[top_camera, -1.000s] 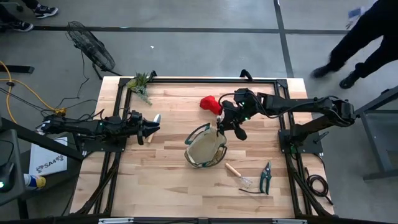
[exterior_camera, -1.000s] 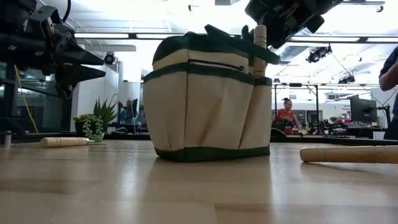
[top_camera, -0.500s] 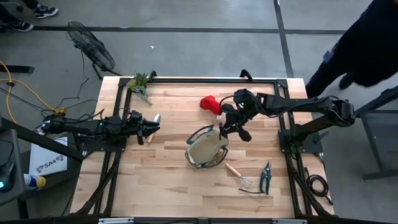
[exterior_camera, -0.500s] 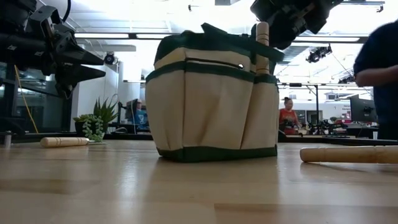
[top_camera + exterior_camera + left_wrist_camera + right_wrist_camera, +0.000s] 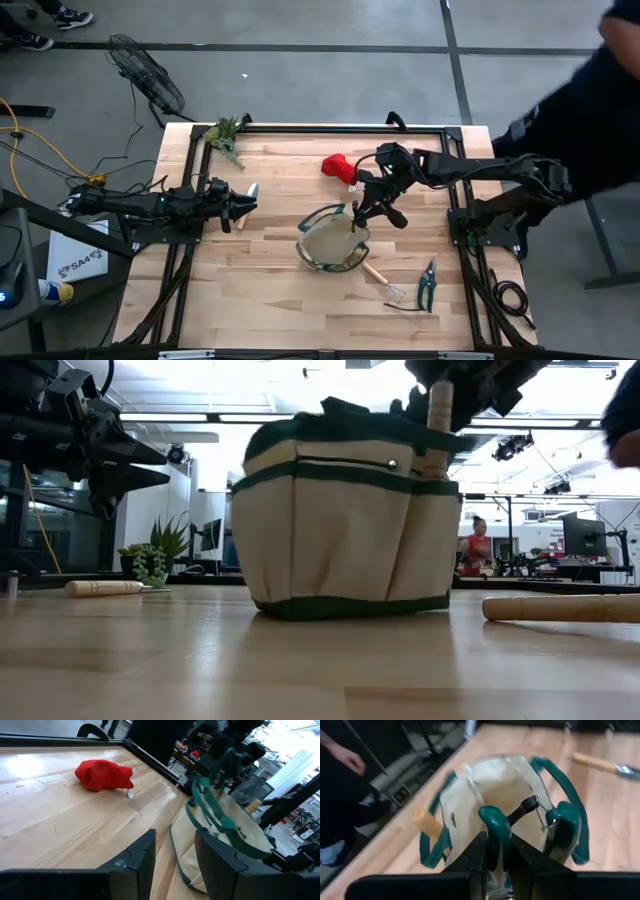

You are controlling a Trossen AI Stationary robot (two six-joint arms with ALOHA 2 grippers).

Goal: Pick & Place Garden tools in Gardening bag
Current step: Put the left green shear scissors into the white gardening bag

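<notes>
Shifting: gardening bag (image 5: 333,241) slid toward rake (image 5: 382,279), dragged under right gripper (image 5: 495,851)
Grip: clamped green-handled pruner (image 5: 496,827), over bag mouth
Left gripper (image 5: 172,857): idle, half-open

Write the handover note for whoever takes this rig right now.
Right hand: shut on a green-handled pruner, held over the open gardening bag at mid-table.
Left hand: open, empty, waiting at the table's left side.
Done: a wooden handle sticks up from the bag.
Left: red glove behind the bag, rake and second pruner in front of it to the right, trowel under the left hand.
</notes>
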